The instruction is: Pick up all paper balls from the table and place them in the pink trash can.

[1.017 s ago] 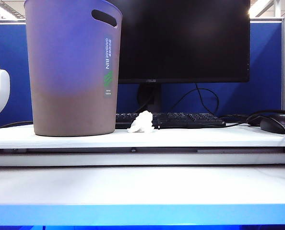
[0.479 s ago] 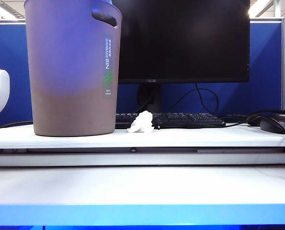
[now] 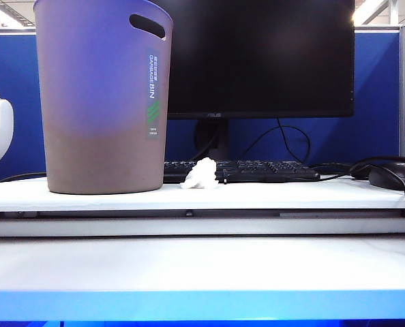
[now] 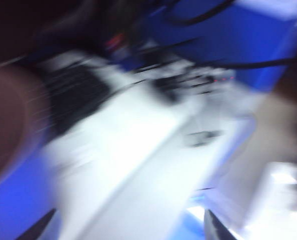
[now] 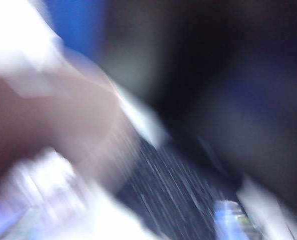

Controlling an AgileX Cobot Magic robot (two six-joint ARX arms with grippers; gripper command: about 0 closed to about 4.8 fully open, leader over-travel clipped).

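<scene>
One white paper ball [image 3: 200, 174] is left on the upper tier of the tabletop [image 3: 202, 266], at about 4 o'clock from the base of the pink trash can [image 3: 101, 95], near it but apart, and just in front of the keyboard [image 3: 257, 169]. The can stands upright at 9 o'clock in the exterior view, with the monitor [image 3: 257, 58] behind and a mouse [image 3: 393, 176] at 3 o'clock. The ball is judged to be very light, soft and easily crushed, with a wrinkled surface that is not slippery; it is likely to skid on the smooth tabletop if only brushed. It is best taken across its widest middle from above, with a gentle pinch, since folds at the edge could tear or slip free. Neither arm is seen in the exterior view. In the smeared left wrist view the left end effector [image 4: 126, 230] is shown with its two dark tips spread wide and nothing between them. The right end effector is wide open in its heavily blurred wrist view. Compared with a second earlier, the ball is found in the same spot – and so is the can.
</scene>
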